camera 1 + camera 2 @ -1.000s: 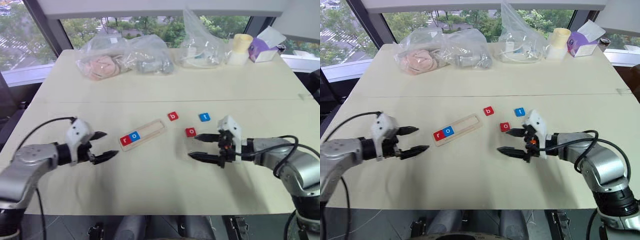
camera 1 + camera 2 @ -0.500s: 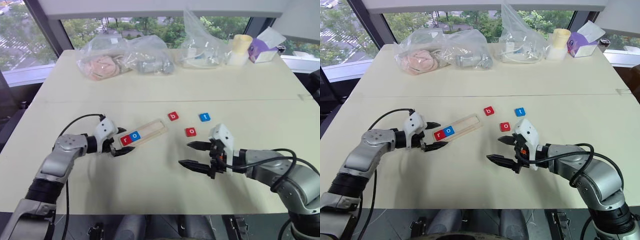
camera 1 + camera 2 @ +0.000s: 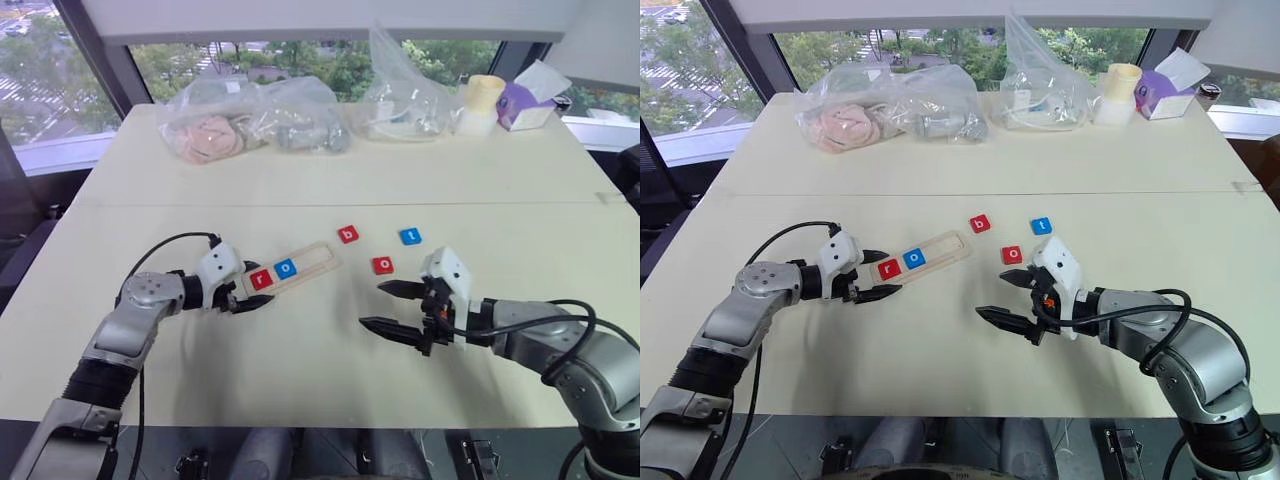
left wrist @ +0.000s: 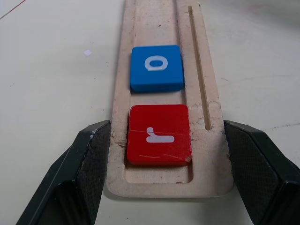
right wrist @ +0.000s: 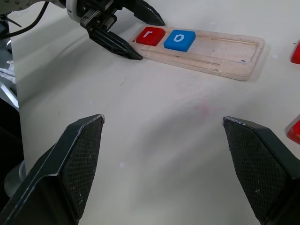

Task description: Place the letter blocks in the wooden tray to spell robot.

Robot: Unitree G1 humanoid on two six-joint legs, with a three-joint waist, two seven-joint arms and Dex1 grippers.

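Observation:
The wooden tray (image 3: 312,260) lies slanted on the table, with a red r block (image 3: 262,279) and a blue o block (image 3: 286,267) in its slot. My left gripper (image 3: 255,287) is shut on the tray's end beside the r block, one finger (image 4: 91,159) against each long side. A red b block (image 3: 348,234), a blue t block (image 3: 410,236) and a red o block (image 3: 383,265) lie loose to the right of the tray. My right gripper (image 3: 371,305) hovers open and holds nothing, just in front of the red o block.
Clear plastic bags (image 3: 250,115) with contents lie along the table's far edge. A pale yellow cup (image 3: 483,100) and a purple tissue box (image 3: 525,95) stand at the far right. A seam (image 3: 340,205) crosses the tabletop behind the blocks.
My left gripper came in from the left to the tray's end and closed on its sides. The right gripper has barely moved.

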